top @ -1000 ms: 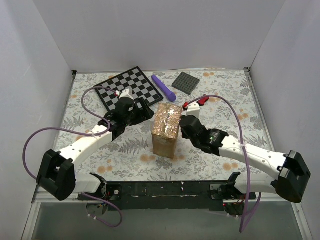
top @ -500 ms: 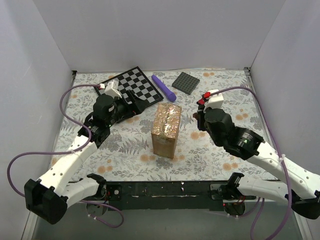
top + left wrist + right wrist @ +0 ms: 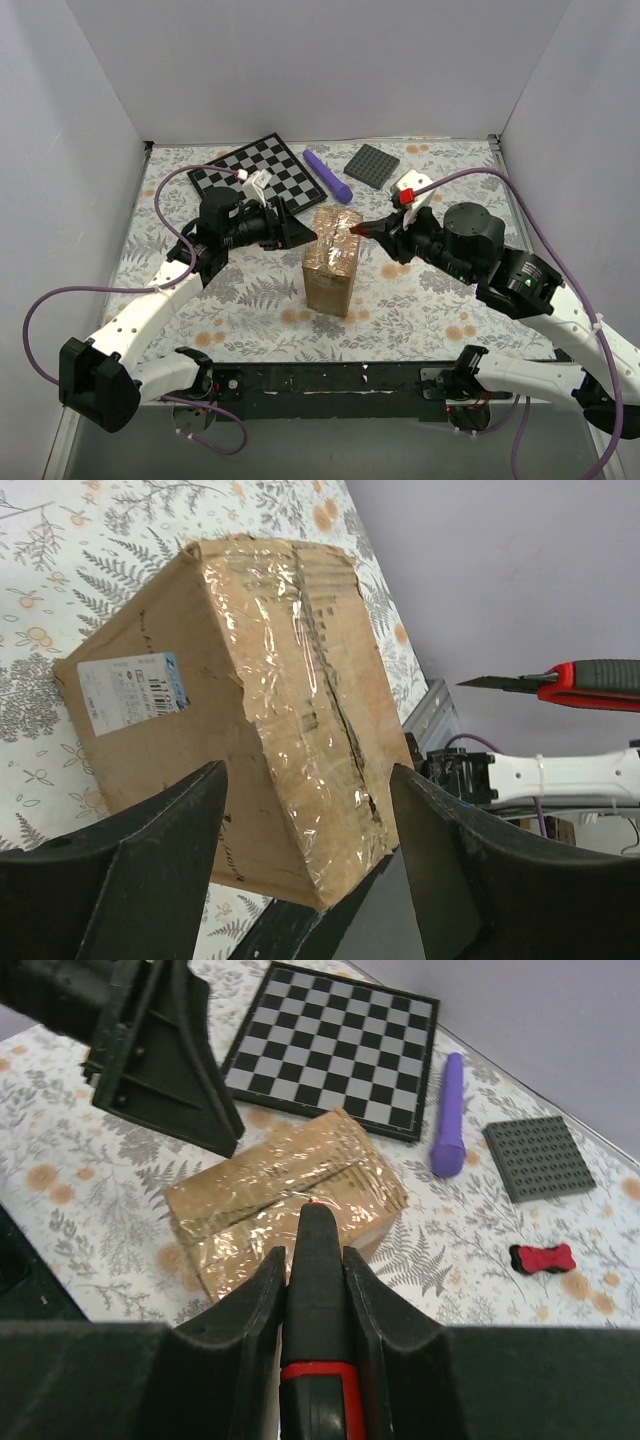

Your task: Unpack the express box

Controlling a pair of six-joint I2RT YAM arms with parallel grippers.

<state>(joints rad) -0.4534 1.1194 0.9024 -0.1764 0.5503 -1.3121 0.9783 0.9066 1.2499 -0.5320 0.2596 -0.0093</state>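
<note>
The express box (image 3: 333,268) stands mid-table, a brown carton with glossy tape over its top flaps (image 3: 300,680) and a white label on one side. My left gripper (image 3: 297,232) is at the box's upper left edge. It is open (image 3: 308,772), its fingers (image 3: 150,880) straddling the box's near corner without pinching it. My right gripper (image 3: 380,231) comes from the right, shut (image 3: 312,1258) on a black and red cutter (image 3: 316,1235). The cutter's tip (image 3: 357,230) points at the taped top (image 3: 250,1205), and its blade (image 3: 500,683) is out.
A chessboard (image 3: 255,170), a purple cylinder (image 3: 328,175) and a dark grey square plate (image 3: 372,165) lie behind the box. A small red and black piece (image 3: 541,1257) lies on the floral cloth to the right. White walls close in three sides.
Both arms pulled away from the box and came back higher. The left gripper now reaches the box's top left edge with jaws slightly narrower. The right points the cutter at the taped top.
</note>
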